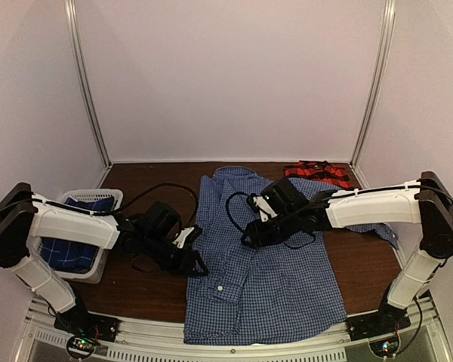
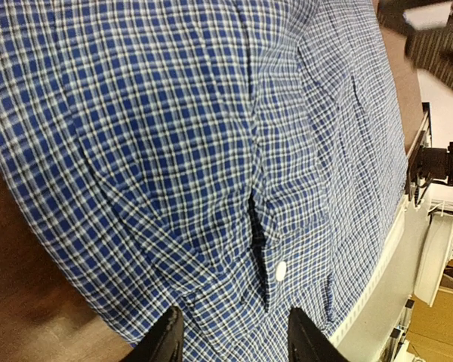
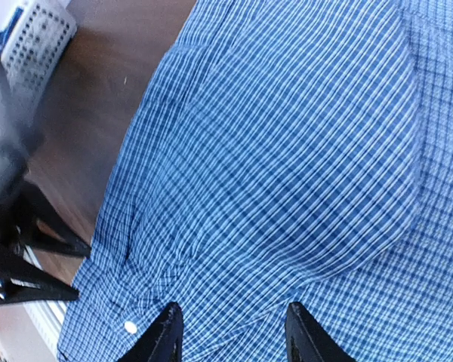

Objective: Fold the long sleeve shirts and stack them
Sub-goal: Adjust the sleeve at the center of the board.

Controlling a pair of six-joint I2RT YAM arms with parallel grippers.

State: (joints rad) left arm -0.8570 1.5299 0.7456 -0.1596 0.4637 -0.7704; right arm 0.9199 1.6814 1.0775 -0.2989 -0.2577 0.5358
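Your left fingers [image 2: 164, 341] stood half open, holding nothing. The blue-and-white gingham shirt [image 1: 264, 286] filled the left wrist view just beyond them. A sleeve cuff, with one white button [image 2: 281, 271], lay a little past the gap, nearer the right-hand finger. You could not tell whether the tips touched the cloth. From above, those fingers sat at the shirt's left edge, about halfway between collar and hem.

Your right fingers [image 3: 306, 339] were half open as well, gripping nothing, over the middle of the same shirt. A broad smooth panel of cloth lay beyond them, with a fold running off to the left. Again, contact with the cloth could not be judged.

The gingham shirt lay spread open on the brown surface [image 1: 362, 264], collar at the far side and hem reaching the near edge. The red-and-black plaid shirt [image 1: 317, 172] was bunched in the far right corner. The darker blue plaid shirt [image 1: 69, 253] sat in the white basket [image 1: 98, 194] at the left, beside your left arm.
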